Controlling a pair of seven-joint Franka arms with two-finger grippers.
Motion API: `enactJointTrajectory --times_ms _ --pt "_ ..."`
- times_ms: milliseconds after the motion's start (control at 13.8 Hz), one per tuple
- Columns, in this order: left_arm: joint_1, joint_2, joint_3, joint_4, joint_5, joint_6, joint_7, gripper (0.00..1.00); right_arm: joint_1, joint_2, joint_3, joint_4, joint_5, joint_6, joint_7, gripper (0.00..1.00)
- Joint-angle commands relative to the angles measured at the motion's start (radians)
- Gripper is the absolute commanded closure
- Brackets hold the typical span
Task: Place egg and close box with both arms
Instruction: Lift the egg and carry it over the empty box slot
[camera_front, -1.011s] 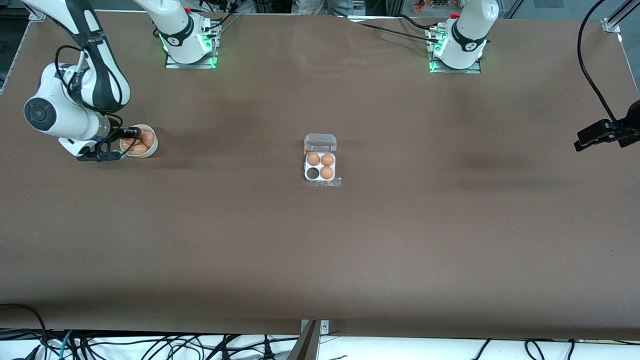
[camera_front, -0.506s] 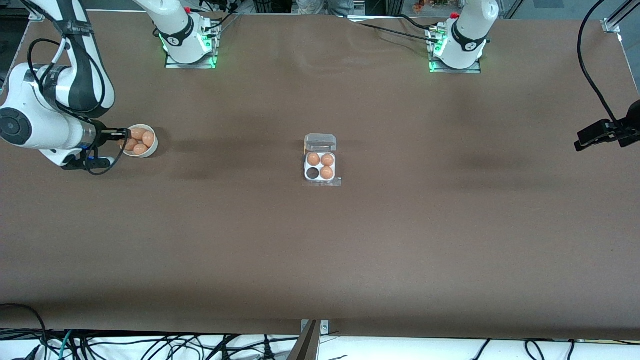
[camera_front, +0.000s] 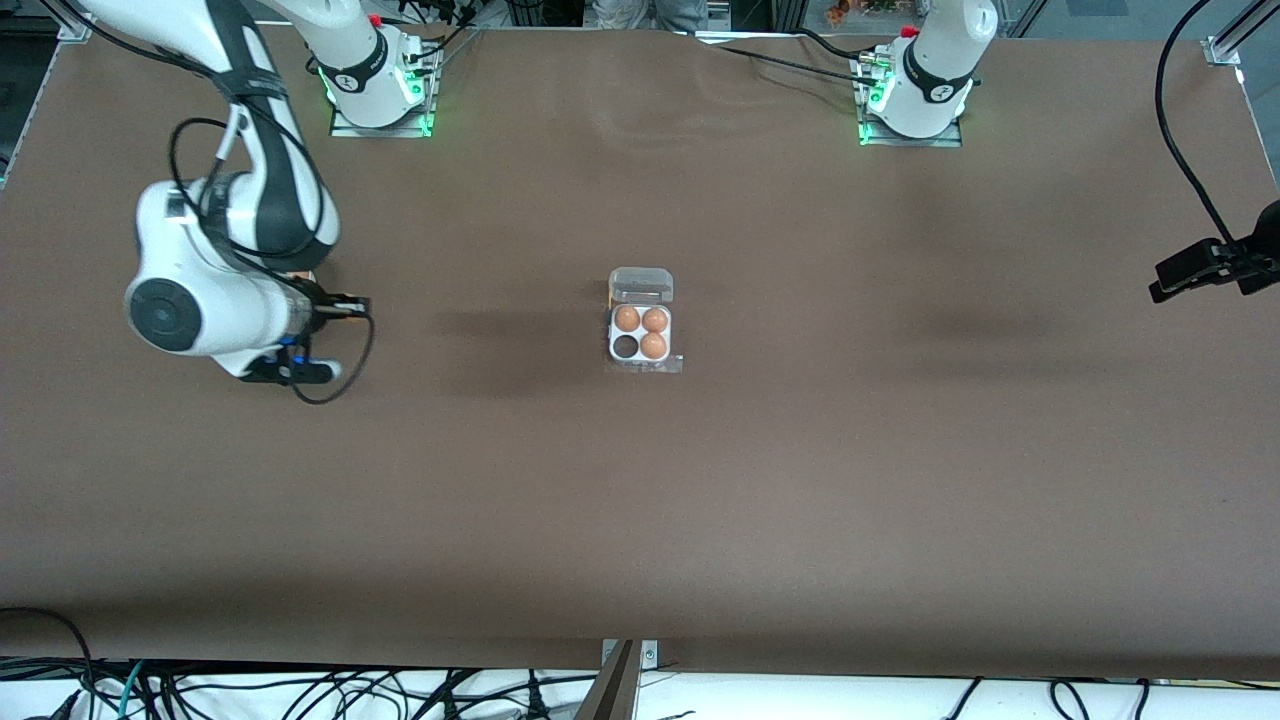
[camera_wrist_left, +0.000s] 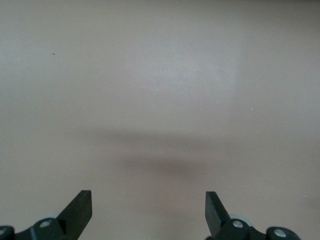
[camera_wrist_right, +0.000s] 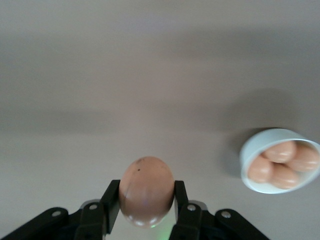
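My right gripper (camera_wrist_right: 146, 189) is shut on an orange-brown egg (camera_wrist_right: 146, 177) and holds it up over bare table. In the front view this gripper (camera_front: 345, 303) hangs between the right arm's end of the table and the box (camera_front: 641, 330). The box stands mid-table with its clear lid (camera_front: 641, 285) swung back. Three eggs fill its cells, and one cell (camera_front: 626, 346) is empty. My left gripper (camera_wrist_left: 148, 210) is open over bare table, at the left arm's end (camera_front: 1205, 267), where that arm waits.
A round white bowl (camera_wrist_right: 256, 145) with four more eggs sits on the table near my right gripper; my right arm covers it in the front view. Black cables hang along the table edge nearest the front camera (camera_front: 300, 690).
My right arm has lifted away from the bowl with the egg in its grip and swung toward the box. The left arm has not moved.
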Motion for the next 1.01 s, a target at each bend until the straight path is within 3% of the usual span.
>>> enactJointTrajectory --times_ms 0,217,578,939 --pt "0.008 0.012 -0.004 0.032 -0.006 -0.014 0.013 0.0 0.06 0.087 0.021 0.14 0.083 -0.041 0.139 0.65" --pt "0.008 0.012 -0.002 0.032 -0.006 -0.014 0.015 0.0 0.092 0.157 0.082 0.235 0.173 -0.038 0.311 0.65" --pt "0.008 0.012 -0.002 0.032 -0.006 -0.014 0.015 0.0 0.123 0.303 0.225 0.415 0.18 0.004 0.624 0.65" --pt "0.008 0.012 -0.002 0.032 -0.006 -0.014 0.015 0.0 0.175 0.375 0.289 0.447 0.181 0.211 0.805 0.65"
